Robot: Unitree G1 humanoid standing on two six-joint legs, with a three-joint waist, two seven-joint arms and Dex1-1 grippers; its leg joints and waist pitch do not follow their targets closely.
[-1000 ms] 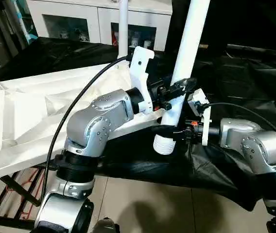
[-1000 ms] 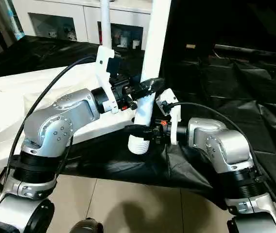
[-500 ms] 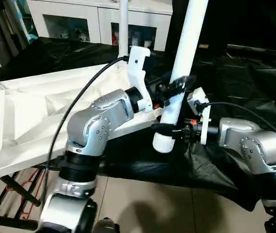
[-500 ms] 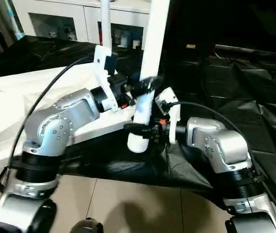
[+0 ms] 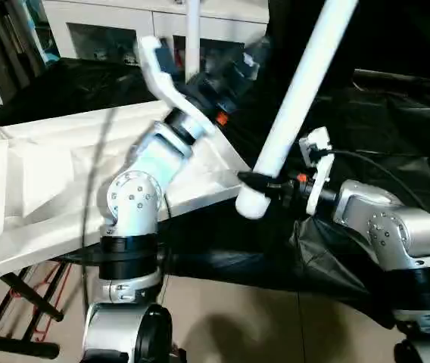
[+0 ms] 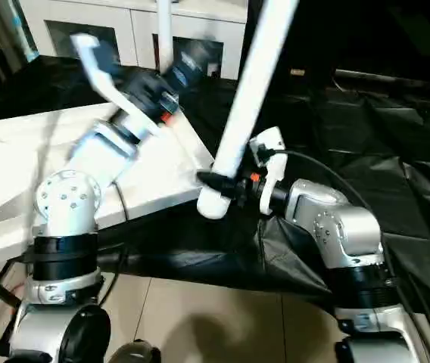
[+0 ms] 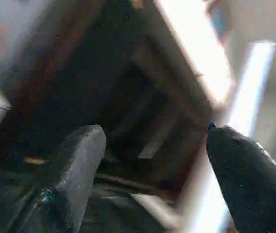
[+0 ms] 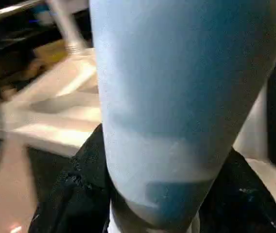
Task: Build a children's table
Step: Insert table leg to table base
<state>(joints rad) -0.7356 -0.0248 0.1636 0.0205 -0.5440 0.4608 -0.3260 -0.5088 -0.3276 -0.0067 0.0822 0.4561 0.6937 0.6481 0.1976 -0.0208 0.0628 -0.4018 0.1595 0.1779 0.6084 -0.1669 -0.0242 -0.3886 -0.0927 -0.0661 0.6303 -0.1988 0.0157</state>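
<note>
The children's table top (image 5: 41, 174) lies upside down at the left, ribbed underside up. One white leg (image 5: 192, 38) stands upright in its far corner. My right gripper (image 5: 259, 182) is shut on another white leg (image 5: 298, 98) near its lower end, and the leg leans up and to the right. In the right wrist view that leg (image 8: 172, 97) sits between the black fingers (image 8: 75, 194). My left gripper (image 5: 239, 64) is raised above the table top, apart from the leg. Its fingers (image 7: 77, 160) stand wide open with nothing between them.
A black cloth (image 5: 381, 128) covers the work surface to the right and behind. A white glass-door cabinet (image 5: 124, 30) stands at the back. Beige floor tiles (image 5: 238, 318) show below, and a dark folding stand (image 5: 18, 295) sits under the table top.
My left gripper let go of the leg, opened and swung up and back to the left. The leg, still in my right gripper, tilted its top further to the right.
</note>
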